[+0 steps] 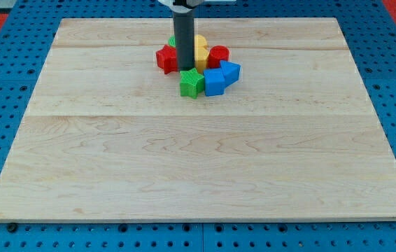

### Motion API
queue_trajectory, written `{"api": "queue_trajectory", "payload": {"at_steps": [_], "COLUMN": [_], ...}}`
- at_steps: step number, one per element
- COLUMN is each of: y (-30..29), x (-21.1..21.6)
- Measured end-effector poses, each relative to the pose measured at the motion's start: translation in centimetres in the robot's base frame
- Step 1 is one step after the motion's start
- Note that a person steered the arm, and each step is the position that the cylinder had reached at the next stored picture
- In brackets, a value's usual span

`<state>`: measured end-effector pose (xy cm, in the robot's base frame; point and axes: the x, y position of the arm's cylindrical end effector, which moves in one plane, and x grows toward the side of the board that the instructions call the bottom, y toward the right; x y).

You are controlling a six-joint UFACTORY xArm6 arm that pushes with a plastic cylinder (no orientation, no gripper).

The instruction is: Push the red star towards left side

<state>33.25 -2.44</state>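
A: How many blocks sit on the wooden board (198, 161)?

B: I count eight, all huddled in one cluster near the view's top, about the middle. Two red: the red star (165, 59) at the cluster's left edge and a red round block (218, 56) toward the right. Two blue: a blue cube (214, 81) and a blue block (231, 71) touching it on the right. One green star (192, 83) at the front, one yellow block (201, 50) in the middle, another behind it, and a sliver of another green block (172, 42) at the back, its shape hidden.

A: And the rod?

B: One dark rod. My tip (185, 69) rests inside the cluster, just right of the red star, directly behind the green star.

A: Any jaws?

B: None; the arm ends in the bare rod.
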Motion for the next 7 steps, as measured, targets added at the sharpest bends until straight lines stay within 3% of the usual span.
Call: {"api": "queue_trajectory", "payload": {"at_steps": [1, 3, 4, 5, 7], "y": [-1.3, -13.1, -14.4, -10.4, -7.6], "x": [-2.0, -2.1, -1.9, -2.4, -9.7]}}
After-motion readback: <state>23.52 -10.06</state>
